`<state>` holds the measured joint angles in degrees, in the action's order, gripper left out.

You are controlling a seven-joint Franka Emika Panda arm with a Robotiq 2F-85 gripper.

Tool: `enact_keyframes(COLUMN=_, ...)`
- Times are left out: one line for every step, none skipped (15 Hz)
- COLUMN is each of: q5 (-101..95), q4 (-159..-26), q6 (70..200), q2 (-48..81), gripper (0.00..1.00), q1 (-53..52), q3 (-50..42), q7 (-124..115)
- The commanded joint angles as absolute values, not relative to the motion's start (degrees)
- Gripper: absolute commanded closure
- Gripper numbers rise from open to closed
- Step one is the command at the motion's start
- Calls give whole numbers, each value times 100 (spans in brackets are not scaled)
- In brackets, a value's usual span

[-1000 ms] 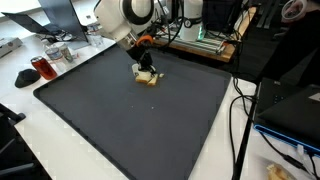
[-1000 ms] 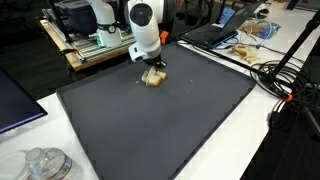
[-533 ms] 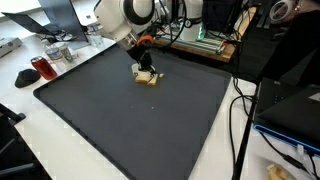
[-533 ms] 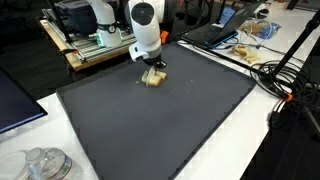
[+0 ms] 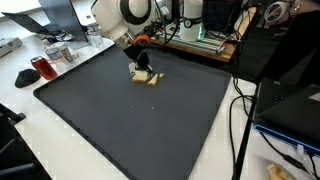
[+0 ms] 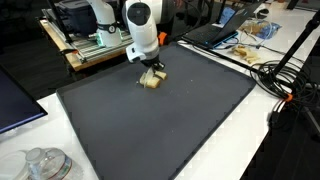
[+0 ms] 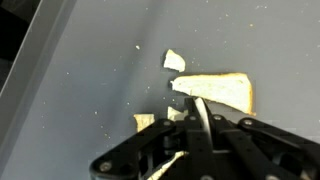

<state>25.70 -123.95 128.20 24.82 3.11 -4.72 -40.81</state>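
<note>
In an exterior view the tool (image 5: 143, 71) stands down on the bread slice (image 5: 149, 79), toward 12 o'clock of the dark mat (image 5: 130, 130) on the bench. In an exterior view the same contact shows (image 6: 152, 82). In the wrist view the tool (image 7: 193, 100) is pressed together, its tips at the slice's (image 7: 222, 90) 6 o'clock edge. Two torn bits (image 7: 174, 60) lie apart. Breaking up looks well under way, as the slice is in several pieces.

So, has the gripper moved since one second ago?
Yes, slightly. In an exterior view the gripper has shifted too little to see, near the far edge of the mat.
</note>
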Motion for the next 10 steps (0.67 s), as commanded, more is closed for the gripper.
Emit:
enact_keyframes(q5=2359, q4=-12252, q6=13150, q2=2955, gripper=99, q1=302, q3=-618, q7=-3997)
enact_keyframes(q5=2401, q4=-12239, q6=13087, q2=2963, gripper=99, q1=320, q3=-595, q7=-3953)
enact_keyframes(q5=2429, q4=-12254, q6=13071, q2=2964, gripper=99, q1=319, q3=-573, q7=-3930)
enact_keyframes(q5=2440, q4=-12280, q6=13066, q2=2955, gripper=99, q1=304, q3=-554, q7=-3930)
enact_keyframes(q5=2474, q4=-12304, q6=13062, q2=2941, gripper=99, q1=306, q3=-527, q7=-3886)
enact_keyframes(q5=2448, q4=-12353, q6=13080, q2=2910, gripper=99, q1=271, q3=-518, q7=-3894)
enact_keyframes(q5=2474, q4=-12419, q6=13100, q2=2859, gripper=99, q1=254, q3=-493, q7=-3866)
enact_keyframes(q5=2509, q4=-12459, q6=13091, q2=2821, gripper=99, q1=254, q3=-470, q7=-3827)
enact_keyframes(q5=2533, q4=-12489, q6=13077, q2=2790, gripper=99, q1=261, q3=-452, q7=-3773)
enact_keyframes(q5=2545, q4=-12493, q6=13028, q2=2775, gripper=99, q1=269, q3=-443, q7=-3735)
